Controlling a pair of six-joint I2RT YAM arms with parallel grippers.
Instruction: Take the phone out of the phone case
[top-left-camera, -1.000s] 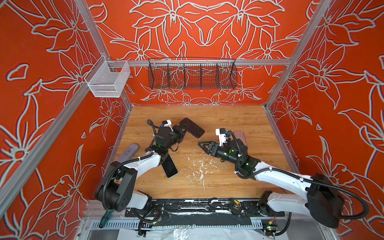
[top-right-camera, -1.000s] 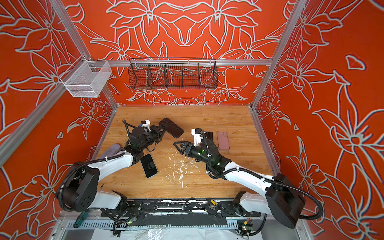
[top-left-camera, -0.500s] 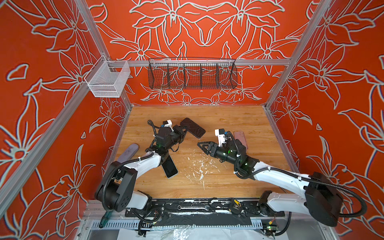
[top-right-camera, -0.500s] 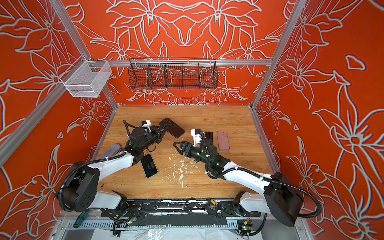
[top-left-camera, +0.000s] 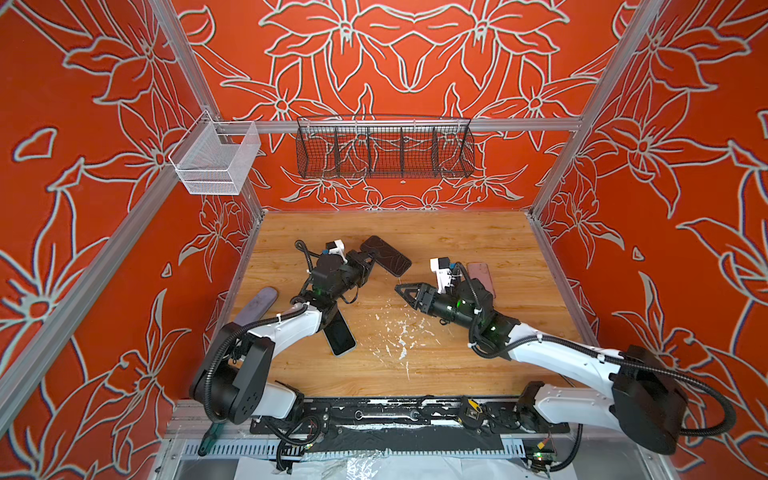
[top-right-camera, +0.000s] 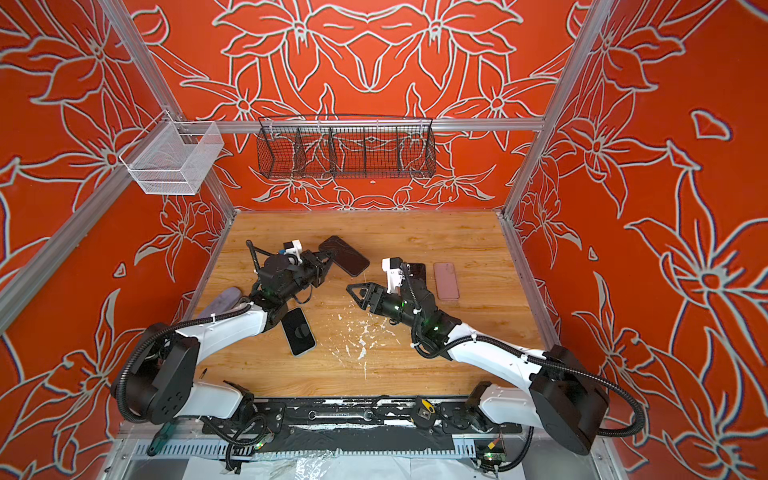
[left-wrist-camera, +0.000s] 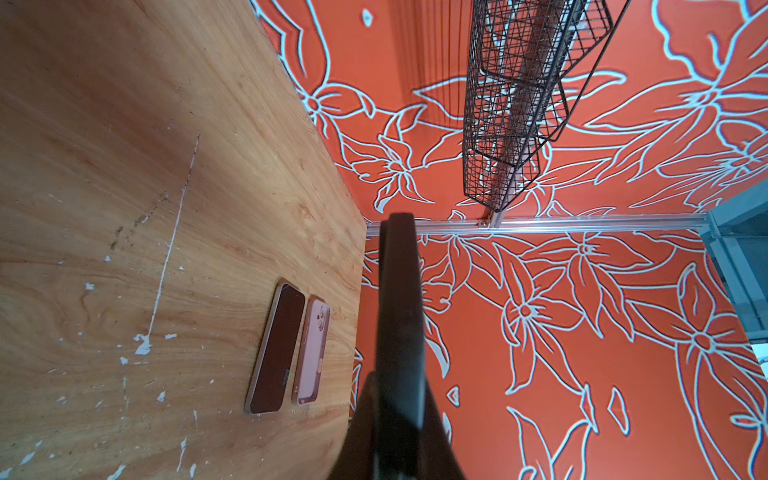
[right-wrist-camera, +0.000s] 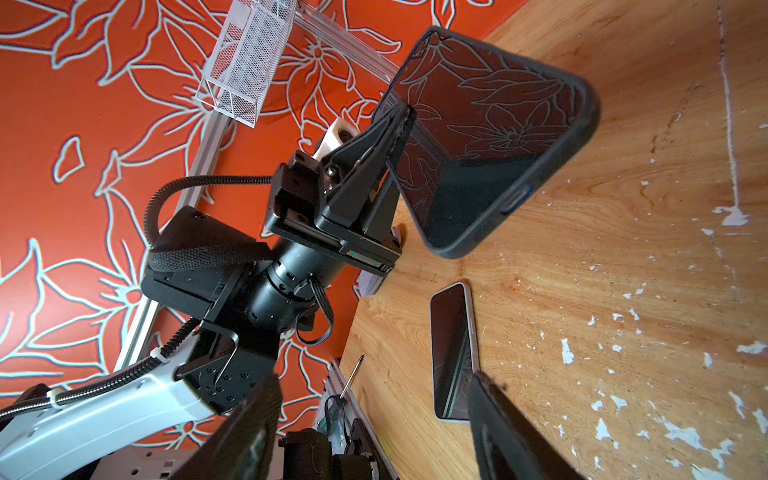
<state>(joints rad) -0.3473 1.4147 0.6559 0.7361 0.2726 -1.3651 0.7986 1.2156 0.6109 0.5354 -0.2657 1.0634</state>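
Note:
A phone in a black phone case (right-wrist-camera: 490, 137) hangs above the wooden floor, screen reflecting the flowered wall. My left gripper (right-wrist-camera: 399, 120) is shut on one of its edges. Both top views show the cased phone (top-left-camera: 386, 255) (top-right-camera: 345, 255) left of centre, at the left gripper (top-left-camera: 368, 262) (top-right-camera: 326, 259). In the left wrist view the case (left-wrist-camera: 399, 311) is edge-on between the shut left gripper's (left-wrist-camera: 399, 395) jaws. My right gripper (top-left-camera: 405, 291) (top-right-camera: 357, 293) (right-wrist-camera: 374, 428) stands open and empty, pointing at the phone from a short distance to its right.
A bare white-edged phone (top-left-camera: 340, 336) (right-wrist-camera: 453, 349) lies by the left arm. A pink case (top-right-camera: 446, 280) (left-wrist-camera: 311, 349) and a dark phone (left-wrist-camera: 276, 349) lie side by side behind the right arm. A purple case (top-left-camera: 257, 305) leans by the left wall. Wire baskets (top-left-camera: 384, 147) (top-left-camera: 216, 162) hang on the walls.

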